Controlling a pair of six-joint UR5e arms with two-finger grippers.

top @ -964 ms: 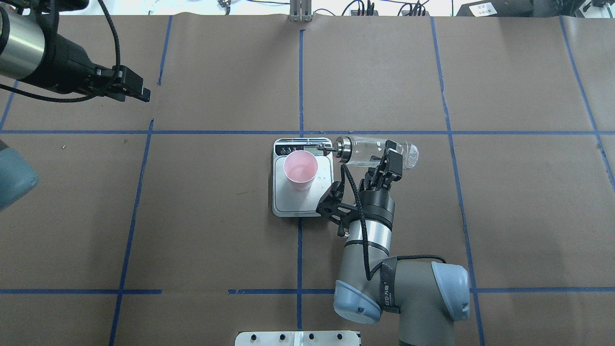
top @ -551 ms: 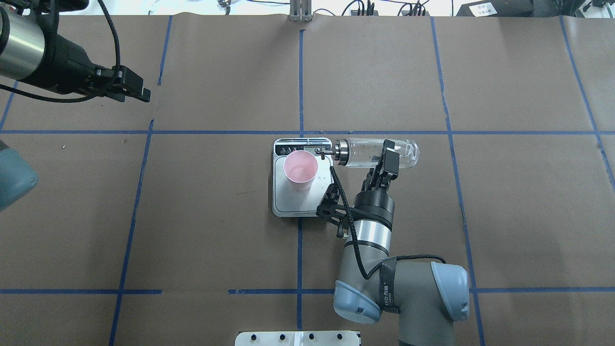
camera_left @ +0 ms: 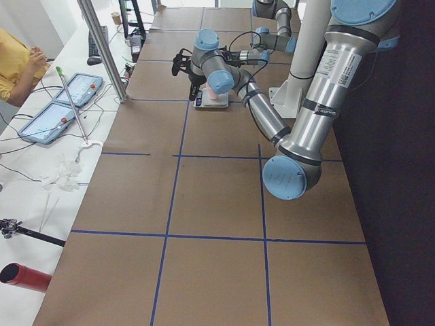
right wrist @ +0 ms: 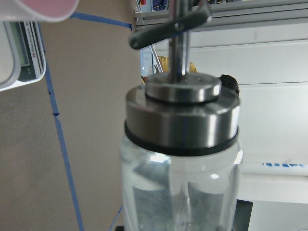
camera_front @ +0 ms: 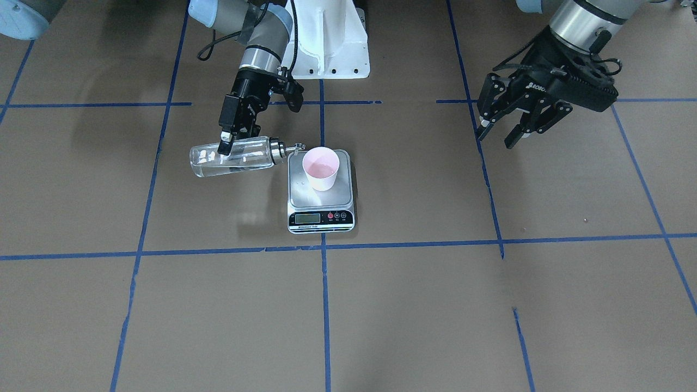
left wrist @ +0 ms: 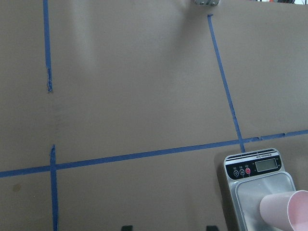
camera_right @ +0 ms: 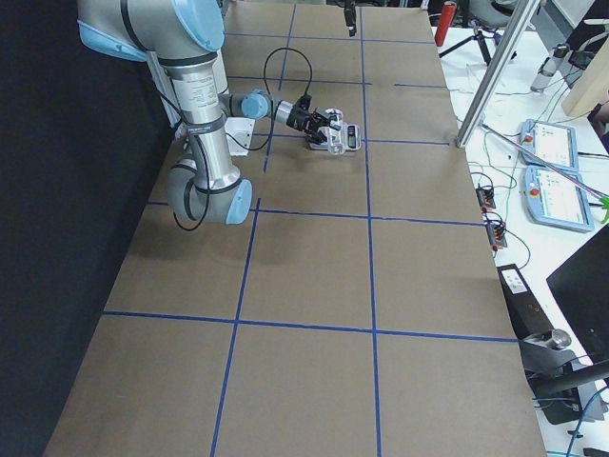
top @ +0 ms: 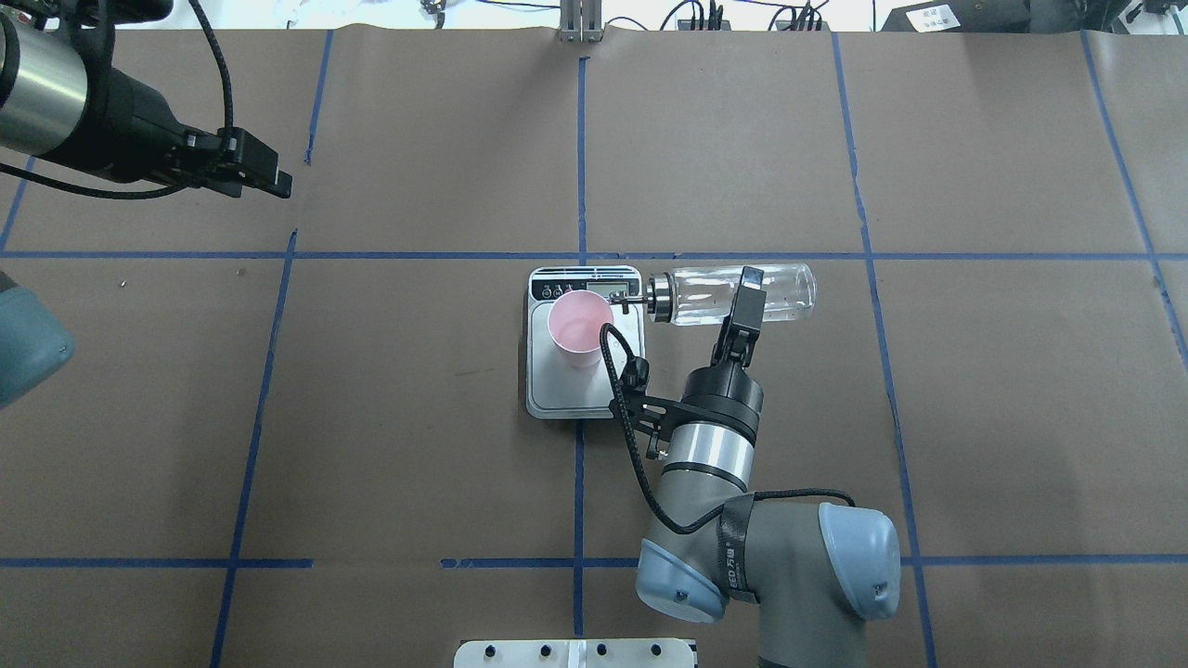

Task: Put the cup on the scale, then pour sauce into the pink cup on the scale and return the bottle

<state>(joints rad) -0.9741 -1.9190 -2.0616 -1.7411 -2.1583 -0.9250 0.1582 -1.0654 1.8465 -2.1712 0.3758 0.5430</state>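
The pale pink cup (top: 580,325) (camera_front: 321,167) stands upright on the silver scale (top: 566,394) (camera_front: 300,191). My right gripper (top: 747,297) (camera_front: 226,144) is shut on the clear glass bottle (top: 696,295) (camera_front: 248,158) and holds it about level, to the right of the scale in the overhead view. Its metal spout (top: 626,299) points at the cup's rim. Clear sauce shows in the glass. The right wrist view shows the cap (right wrist: 183,120) close up. My left gripper (top: 274,181) (camera_front: 498,133) is open and empty, far off to the left. The left wrist view shows the scale (left wrist: 257,166) and cup (left wrist: 286,211).
Brown paper with blue tape lines (top: 580,167) covers the table. The robot's white base (camera_front: 326,43) stands at the near edge. Beyond the far edge are a metal post (camera_left: 102,47), tablets (camera_left: 68,88) and an operator (camera_left: 17,61).
My right wrist has turned and the bottle has swung closer to level, its base rising toward the far side and shifting slightly right. The cup, the scale and my left arm have not moved.
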